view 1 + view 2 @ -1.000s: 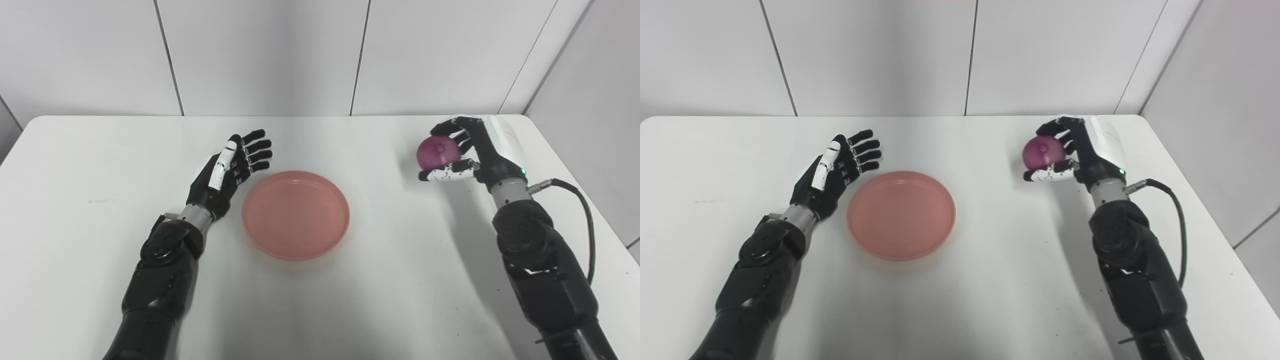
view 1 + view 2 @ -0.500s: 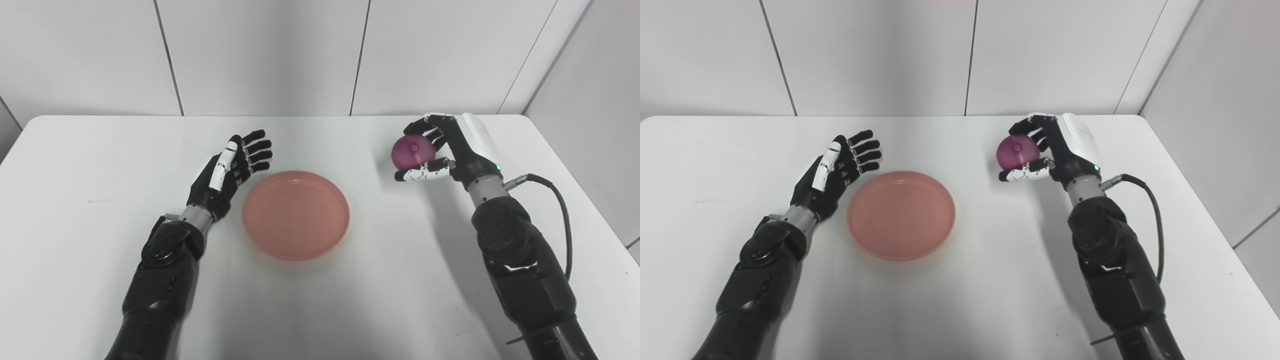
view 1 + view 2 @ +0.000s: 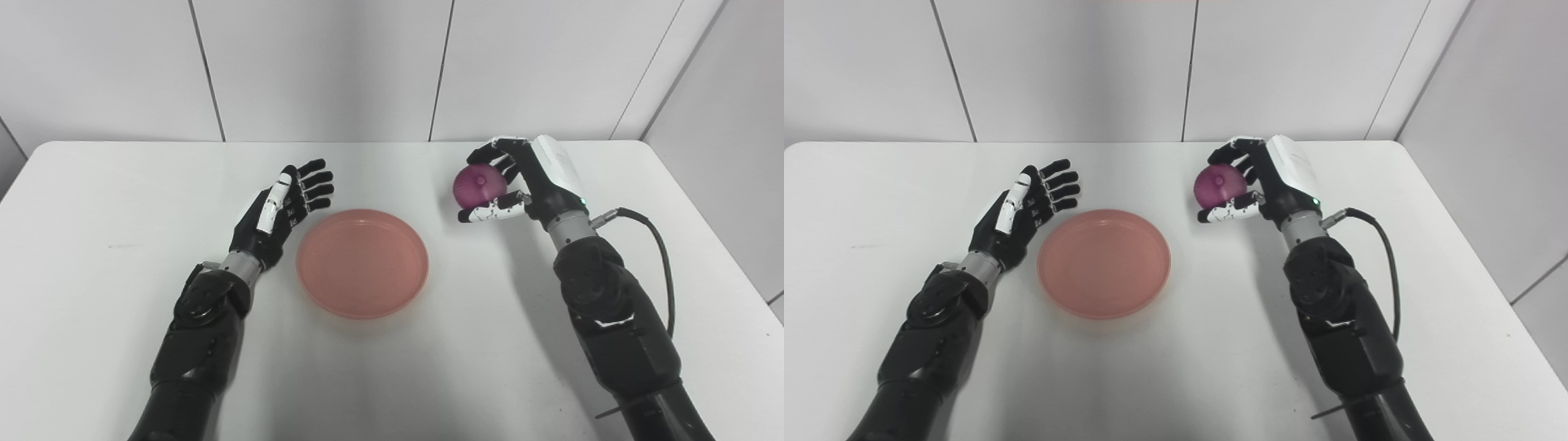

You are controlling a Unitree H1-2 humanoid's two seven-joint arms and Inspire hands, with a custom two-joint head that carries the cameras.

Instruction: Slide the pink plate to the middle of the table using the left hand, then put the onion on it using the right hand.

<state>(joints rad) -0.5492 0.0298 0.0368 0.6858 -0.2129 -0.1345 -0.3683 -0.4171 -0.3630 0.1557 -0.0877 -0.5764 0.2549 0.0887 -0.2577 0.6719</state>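
Observation:
The pink plate lies flat near the middle of the white table. Just left of its rim my left hand rests open, fingers spread and pointing up-right, not touching the plate. My right hand is shut on the purple onion, held above the table to the right of the plate and a little behind it. Thumb below and fingers over the top wrap the onion; its front face shows.
A black cable loops from the right wrist over the table's right side. Grey wall panels stand behind the table's far edge. The table's right edge runs close beside the right arm.
My right hand has carried the onion leftward, from near the table's right side toward the plate. The left hand and the plate have stayed where they were.

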